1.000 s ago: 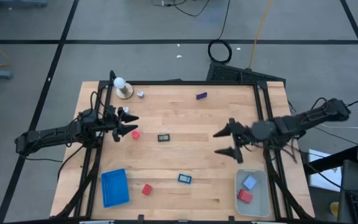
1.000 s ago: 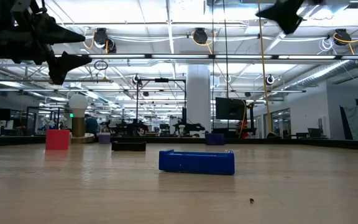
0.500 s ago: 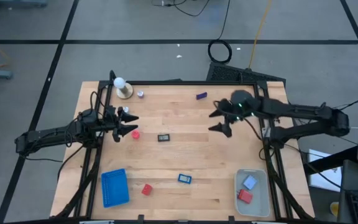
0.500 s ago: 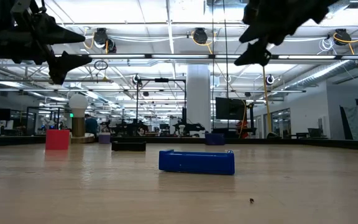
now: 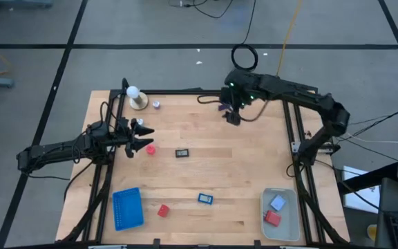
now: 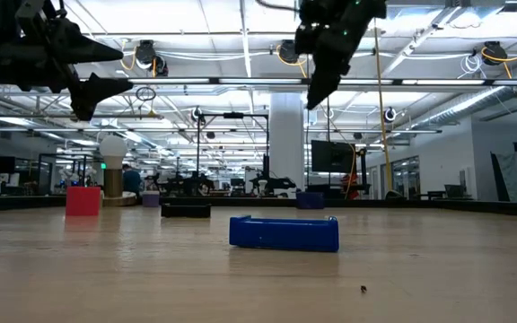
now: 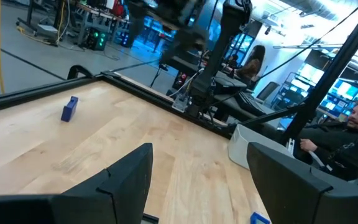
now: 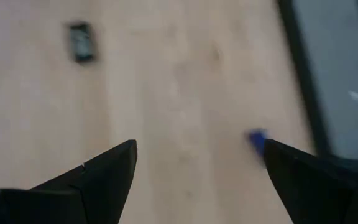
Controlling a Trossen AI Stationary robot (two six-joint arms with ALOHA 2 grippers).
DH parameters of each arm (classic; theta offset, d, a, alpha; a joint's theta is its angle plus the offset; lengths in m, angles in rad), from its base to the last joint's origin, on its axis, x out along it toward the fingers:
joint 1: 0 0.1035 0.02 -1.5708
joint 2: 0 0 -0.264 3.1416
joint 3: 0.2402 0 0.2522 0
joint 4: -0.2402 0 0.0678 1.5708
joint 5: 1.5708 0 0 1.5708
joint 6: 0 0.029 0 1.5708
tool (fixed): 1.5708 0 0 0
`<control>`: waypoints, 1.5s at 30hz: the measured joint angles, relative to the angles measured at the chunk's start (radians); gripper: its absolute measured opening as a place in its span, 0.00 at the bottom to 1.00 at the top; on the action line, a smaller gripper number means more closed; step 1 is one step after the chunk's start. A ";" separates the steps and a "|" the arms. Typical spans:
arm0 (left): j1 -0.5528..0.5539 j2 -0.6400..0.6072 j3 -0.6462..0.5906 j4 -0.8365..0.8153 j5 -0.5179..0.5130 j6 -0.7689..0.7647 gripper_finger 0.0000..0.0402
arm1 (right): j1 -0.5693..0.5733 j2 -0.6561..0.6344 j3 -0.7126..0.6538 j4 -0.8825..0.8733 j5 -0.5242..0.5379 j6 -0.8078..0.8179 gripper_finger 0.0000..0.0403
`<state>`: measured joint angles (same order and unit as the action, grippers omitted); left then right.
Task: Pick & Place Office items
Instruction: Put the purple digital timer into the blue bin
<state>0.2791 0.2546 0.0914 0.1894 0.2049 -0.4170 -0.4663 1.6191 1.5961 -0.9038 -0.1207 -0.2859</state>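
- Hanging open and empty above the far middle of the counter (image 5: 254, 173), the right claw (image 5: 228, 111) is sitting over a small dark-blue piece (image 5: 224, 106) near the far rail.
- Hovering with its fingers spread and nothing between them, the left claw (image 5: 142, 139) is waiting at the counter's left side, just beside a red block (image 5: 150, 149).
- Lying near the middle is a black rectangular piece (image 5: 182, 153).
- Resting toward the near edge are a second red block (image 5: 163, 210) and a blue bit (image 5: 205, 198), well apart from each other.
- Sitting inside the pale bin (image 5: 289, 232) at the near right corner are a pale-blue piece (image 5: 277, 202) and a red piece (image 5: 272, 218).
- Lying at the near left is the blue ribbed tray (image 5: 127, 207).
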 joint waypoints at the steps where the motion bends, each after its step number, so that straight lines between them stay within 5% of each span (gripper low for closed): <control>1: 0.000 0.000 0.000 0.001 -0.005 0.004 0.65 | -0.012 0.018 0.019 -0.021 0.044 -0.028 0.84; 9: 0.000 0.000 0.000 0.014 -0.050 -0.035 0.65 | -0.070 0.053 0.050 -0.056 0.227 -0.148 0.84; 19: 0.000 0.000 0.000 0.034 -0.091 -0.007 0.65 | -0.105 0.086 0.051 -0.025 0.228 -0.629 0.84; 28: 0.000 0.000 0.000 0.110 -0.252 0.049 0.65 | -0.131 0.215 0.050 0.230 0.280 -0.916 0.84; 36: 0.002 0.000 0.000 0.210 -0.260 0.061 0.65 | -0.100 0.249 0.049 0.581 0.363 -0.754 0.84; 45: 0.002 0.000 0.000 0.213 -0.258 0.071 0.65 | -0.043 0.207 0.050 0.606 0.371 -0.617 0.84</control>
<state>0.2813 0.2550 0.0910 0.4019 -0.0528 -0.3462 -0.5090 1.8257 1.6459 -0.2978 0.2499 -0.9028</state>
